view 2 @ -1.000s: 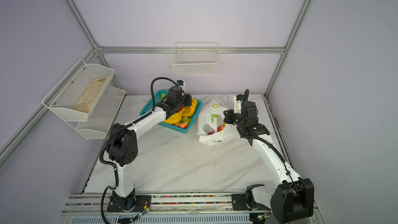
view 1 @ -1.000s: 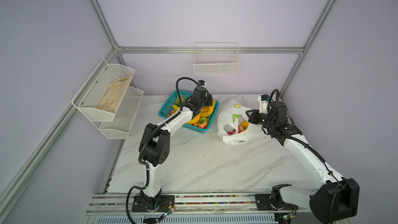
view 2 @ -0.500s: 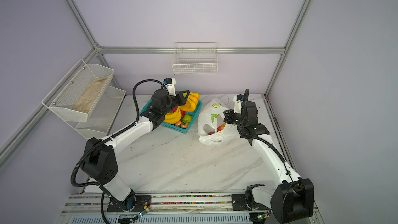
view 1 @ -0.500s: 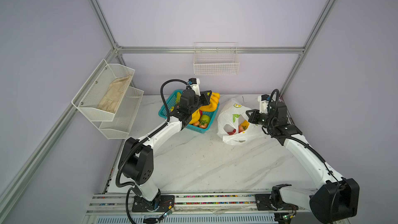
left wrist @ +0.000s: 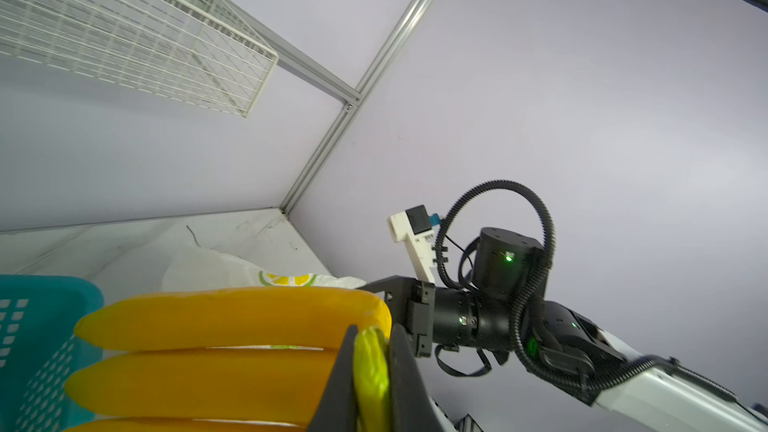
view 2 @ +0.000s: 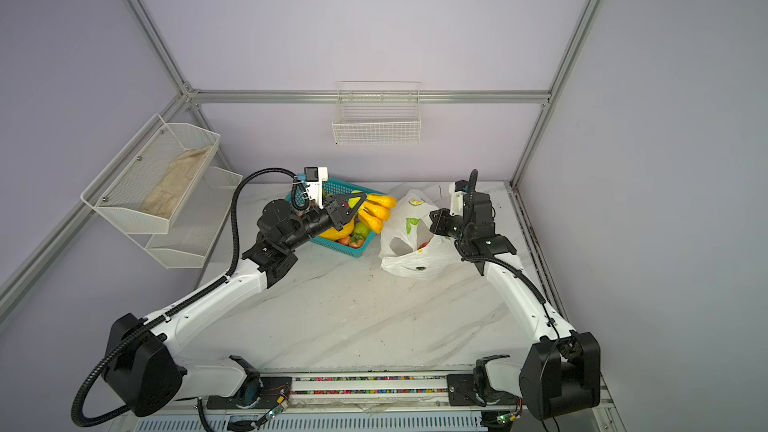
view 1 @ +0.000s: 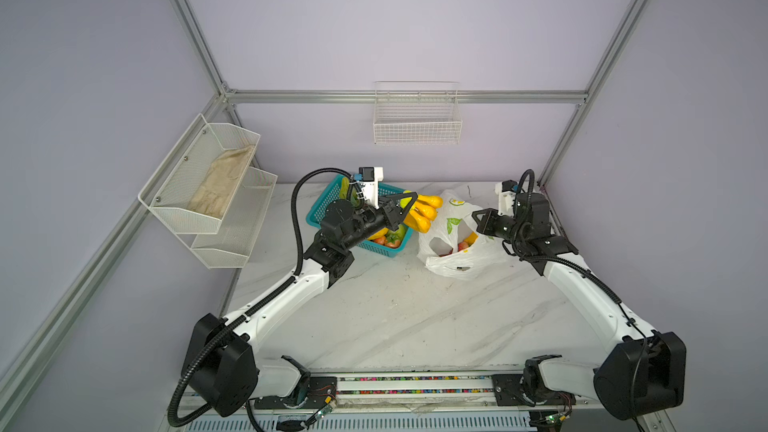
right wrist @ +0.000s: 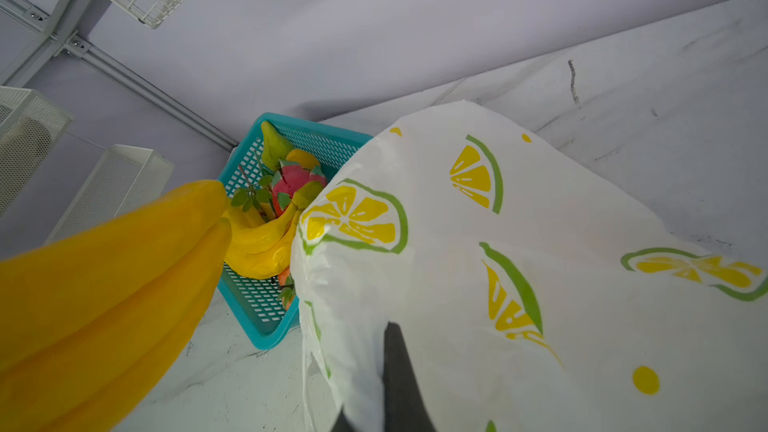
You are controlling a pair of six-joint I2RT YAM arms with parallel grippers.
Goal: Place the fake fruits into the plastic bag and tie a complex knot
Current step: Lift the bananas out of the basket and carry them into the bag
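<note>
My left gripper (view 1: 409, 203) (view 2: 358, 201) is shut on the green-yellow stem (left wrist: 371, 367) of a bunch of yellow bananas (view 1: 423, 213) (left wrist: 216, 317). It holds them in the air between the teal basket (view 1: 328, 201) and the plastic bag (view 1: 457, 261). The lemon-printed white bag (right wrist: 498, 284) lies on the table with its mouth facing the basket, and red and yellow fruit (view 1: 461, 245) shows inside. My right gripper (view 1: 478, 218) (right wrist: 386, 330) is shut on the bag's rim and holds it up. More fake fruits lie in the basket (right wrist: 257, 309): a dragon fruit (right wrist: 291, 184), a pear (right wrist: 274, 145) and another banana bunch (right wrist: 257, 243).
A white wire basket (view 1: 417, 122) hangs on the back wall. A two-tier mesh shelf (view 1: 208, 184) with a cloth in it is fixed to the left wall. The arm bases sit on a rail (view 1: 415, 386) along the table's front edge.
My left gripper has lifted the banana bunch out of the basket and carried it to the right, toward the bag's mouth. The right gripper and the bag have not moved.
</note>
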